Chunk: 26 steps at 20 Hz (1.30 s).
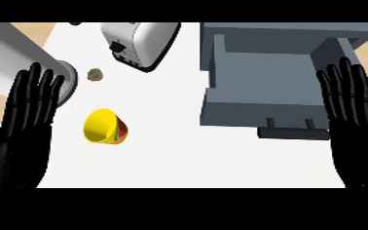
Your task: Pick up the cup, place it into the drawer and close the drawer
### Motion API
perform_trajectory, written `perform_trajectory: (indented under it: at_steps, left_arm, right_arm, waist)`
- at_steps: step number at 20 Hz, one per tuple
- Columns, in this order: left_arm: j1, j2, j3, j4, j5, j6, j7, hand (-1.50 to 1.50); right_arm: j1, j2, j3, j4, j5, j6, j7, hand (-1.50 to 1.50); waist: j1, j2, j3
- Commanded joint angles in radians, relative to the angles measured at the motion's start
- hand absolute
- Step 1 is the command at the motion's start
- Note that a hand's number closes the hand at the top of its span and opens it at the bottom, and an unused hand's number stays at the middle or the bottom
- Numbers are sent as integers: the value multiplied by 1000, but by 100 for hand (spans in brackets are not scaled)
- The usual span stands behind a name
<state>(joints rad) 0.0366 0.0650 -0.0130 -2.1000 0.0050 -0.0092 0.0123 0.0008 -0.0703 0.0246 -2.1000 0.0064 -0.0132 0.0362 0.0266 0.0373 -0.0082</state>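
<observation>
A white counter top [187, 141] fills most of the view under even, bright light. At the far left corner a strip of pale wood surface [36, 31] shows beyond its edge. A white toaster [140, 44] stands far centre-left, with a small brownish round item [95, 74] just left of it.
</observation>
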Motion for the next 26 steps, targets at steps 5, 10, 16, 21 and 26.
perform_trajectory:
  at_steps: [5,10,16,21,26]
  left_arm:
    - [3,176,40,14,340,-370,-62,-150]
    - [-3,224,141,247,608,-466,40,-150]
    - [-96,277,203,467,624,-586,19,-150]
    - [-128,246,207,666,449,-616,-107,-150]
    - [-131,236,200,729,340,-624,-175,-150]
  right_arm:
    - [8,-16,-5,-18,-5,26,-52,-150]
    - [-29,-81,-5,33,-89,126,63,-150]
    - [-65,-116,-69,106,-113,171,46,-150]
    - [-217,-62,-29,209,-63,111,79,-150]
    - [-207,-76,-61,225,-65,138,40,-150]
  waist:
    - [-28,-41,6]
    - [-31,-34,7]
    - [-31,-36,8]
    - [-28,-35,7]
    - [-27,-37,8]
